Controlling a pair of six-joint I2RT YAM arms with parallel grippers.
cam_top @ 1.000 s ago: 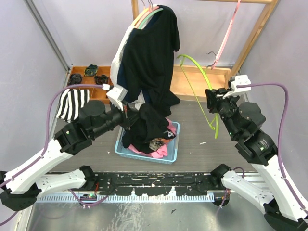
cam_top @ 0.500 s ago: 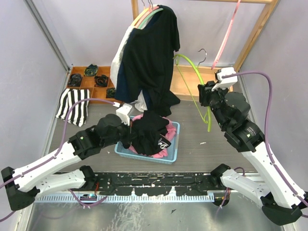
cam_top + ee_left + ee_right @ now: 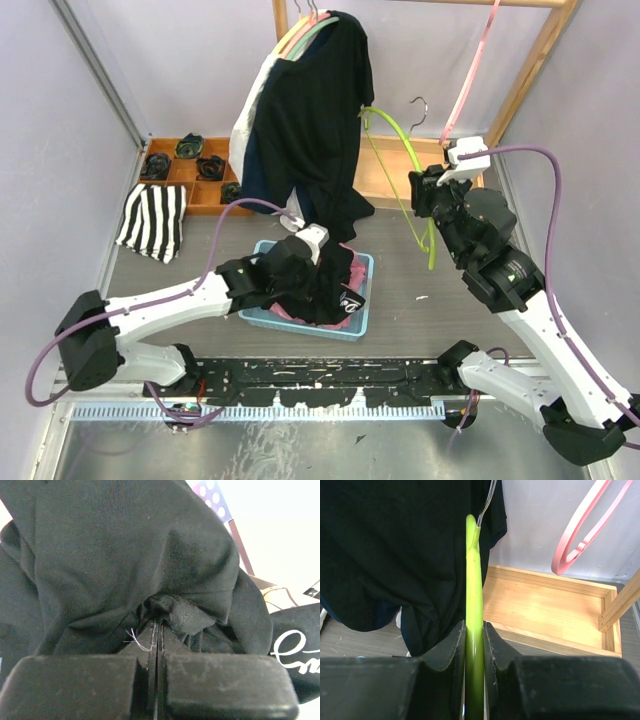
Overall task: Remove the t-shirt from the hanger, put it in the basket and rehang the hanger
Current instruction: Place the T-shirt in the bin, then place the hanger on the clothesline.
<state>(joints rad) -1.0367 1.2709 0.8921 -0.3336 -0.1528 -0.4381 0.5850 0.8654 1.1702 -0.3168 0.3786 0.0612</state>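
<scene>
A black t-shirt (image 3: 318, 280) with white lettering lies bunched over the blue basket (image 3: 356, 326). My left gripper (image 3: 300, 268) is shut on a fold of this t-shirt (image 3: 130, 565), low over the basket. My right gripper (image 3: 424, 200) is shut on the bare lime-green hanger (image 3: 400, 165), held upright at the right, its metal hook (image 3: 420, 106) on top. In the right wrist view the green hanger (image 3: 474, 610) runs straight up between the jaws.
Several garments (image 3: 305, 120) hang on hangers from the wooden rack at the back. A pink hanger (image 3: 472, 70) hangs at the right. A wooden tray (image 3: 390, 170) sits behind. A striped cloth (image 3: 150, 218) and a compartment box (image 3: 185, 160) lie at the left.
My left gripper has carried the black t-shirt to the right and down onto the basket. My right gripper has moved the green hanger slightly left.
</scene>
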